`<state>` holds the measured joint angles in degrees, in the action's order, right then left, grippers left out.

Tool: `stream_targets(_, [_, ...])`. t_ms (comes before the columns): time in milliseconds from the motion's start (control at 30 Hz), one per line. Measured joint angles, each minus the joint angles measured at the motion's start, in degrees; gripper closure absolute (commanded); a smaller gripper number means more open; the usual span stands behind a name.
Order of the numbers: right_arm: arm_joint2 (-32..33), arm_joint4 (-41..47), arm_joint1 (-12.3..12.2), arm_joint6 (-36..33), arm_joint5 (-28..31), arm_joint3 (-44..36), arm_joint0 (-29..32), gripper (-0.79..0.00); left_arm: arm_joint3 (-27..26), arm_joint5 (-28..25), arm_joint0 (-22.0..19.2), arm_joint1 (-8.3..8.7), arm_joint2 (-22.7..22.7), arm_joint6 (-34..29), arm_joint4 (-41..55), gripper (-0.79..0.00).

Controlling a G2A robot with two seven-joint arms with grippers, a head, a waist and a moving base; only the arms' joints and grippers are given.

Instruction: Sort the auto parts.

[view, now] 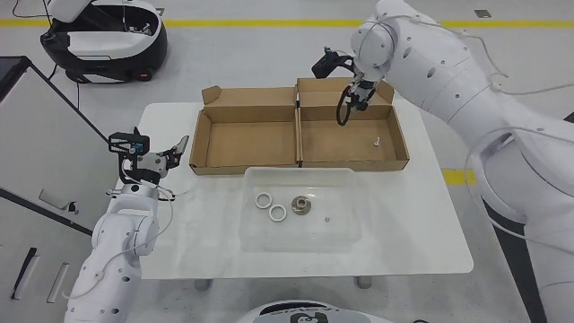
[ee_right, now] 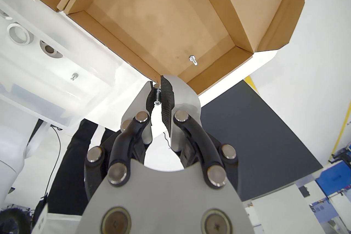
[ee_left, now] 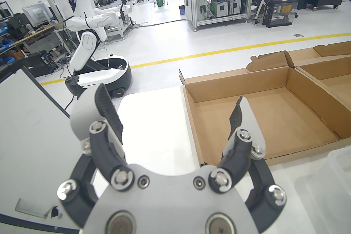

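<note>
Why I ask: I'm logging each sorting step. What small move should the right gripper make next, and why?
Probably lower a little and open the right gripper over the right cardboard box: it is shut on a bolt, and another bolt already lies in that box.

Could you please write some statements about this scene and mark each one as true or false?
1. The right gripper is shut on a bolt. True.
2. The left-hand box holds two bolts. False: the left-hand box holds nothing.
3. One loose bolt lies in the right-hand box. True.
4. The left gripper holds a white ring. False: the left gripper is open and holds nothing; both white rings lie in the clear tray.
</note>
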<state>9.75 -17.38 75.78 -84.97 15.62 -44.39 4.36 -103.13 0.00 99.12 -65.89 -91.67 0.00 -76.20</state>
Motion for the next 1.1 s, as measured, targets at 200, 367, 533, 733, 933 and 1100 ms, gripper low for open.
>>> stream_targets(200, [0.0,-7.1,2.6,2.0,-3.2,3.9,2.0,0.000,0.0,0.0,0.0,0.00,0.0,0.0,0.0,-0.785])
stream_targets(367, [0.0,-9.2,4.3,2.8,-4.0,7.5,3.5,0.000,0.0,0.0,0.0,0.00,0.0,0.0,0.0,-0.785])
stream_targets(533, [0.2,-9.4,5.6,3.5,-3.8,11.2,5.1,0.000,0.0,0.0,0.0,0.00,0.0,0.0,0.0,-0.785])
stream_targets(733, [0.7,-8.7,6.9,4.6,-3.4,14.6,7.4,0.000,0.0,0.0,0.0,0.00,0.0,0.0,0.0,-0.785])
stream_targets(933, [1.5,-8.2,7.6,7.5,-3.7,17.2,9.3,0.000,0.0,0.0,0.0,0.00,0.0,0.0,0.0,-0.785])
stream_targets(1100, [1.7,-10.1,8.0,12.3,-5.4,18.9,11.0,0.000,0.0,0.0,0.0,0.00,0.0,0.0,0.0,-0.785])
